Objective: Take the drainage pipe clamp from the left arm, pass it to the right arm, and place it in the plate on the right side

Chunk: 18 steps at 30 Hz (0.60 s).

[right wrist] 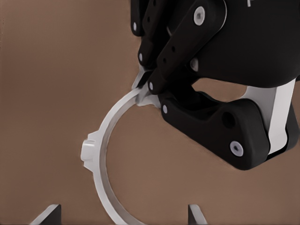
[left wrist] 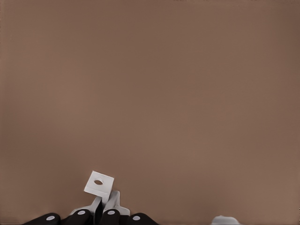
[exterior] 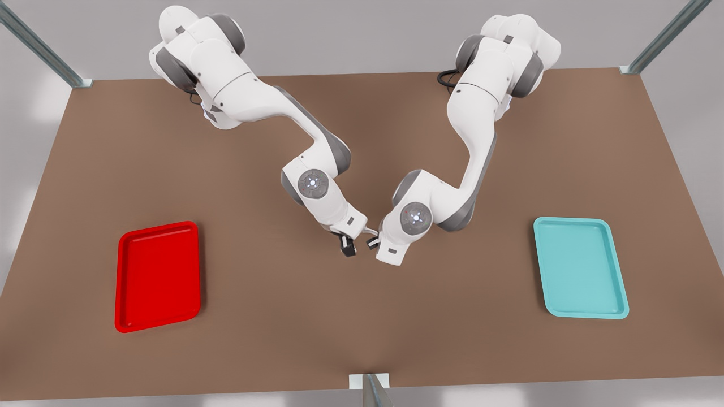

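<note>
**Operator:** Over the middle of the brown table (exterior: 362, 339), between the arms, where's the small white plastic half-ring drainage pipe clamp (right wrist: 92, 151)?

**Observer:** Your left gripper (left wrist: 104, 204) has it, fingers pinching one end. A flat holed tab juts just past them.

**Operator:** Which way does it run?

**Observer:** Its arc sweeps from that pinch toward your right gripper (right wrist: 122, 214), broadside to that wrist camera. Those fingertips stand spread, one either side of the band. Your flat red rectangular plate (exterior: 158, 277) lies well apart, at the front view's left.

Bright, even, diffuse light with faint soft shadows, no glare; renders slightly soft.
</note>
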### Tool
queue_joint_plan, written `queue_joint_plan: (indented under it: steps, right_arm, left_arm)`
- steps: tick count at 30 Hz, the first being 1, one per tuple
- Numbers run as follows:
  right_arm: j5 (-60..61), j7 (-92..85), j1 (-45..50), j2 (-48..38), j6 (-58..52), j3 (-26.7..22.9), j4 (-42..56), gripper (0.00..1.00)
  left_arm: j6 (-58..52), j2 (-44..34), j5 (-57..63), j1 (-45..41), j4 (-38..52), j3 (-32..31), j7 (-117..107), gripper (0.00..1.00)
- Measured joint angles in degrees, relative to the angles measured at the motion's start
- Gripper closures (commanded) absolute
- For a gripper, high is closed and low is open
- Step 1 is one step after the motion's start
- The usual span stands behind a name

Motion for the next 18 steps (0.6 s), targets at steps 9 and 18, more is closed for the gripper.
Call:
queue_joint_plan:
  steps: [9,18]
  right_arm:
    - [0.3,-6.1,0.0,-0.5,5.6,0.8,-3.6,0.00]
    - [0.5,-9.8,-0.4,1.0,9.1,0.8,-4.4,0.00]
  left_arm:
    - [-0.1,0.4,0.0,-0.7,0.3,0.1,-5.4,0.79]
    - [-0.6,0.5,-0.1,-0.8,1.3,0.1,-9.0,0.79]
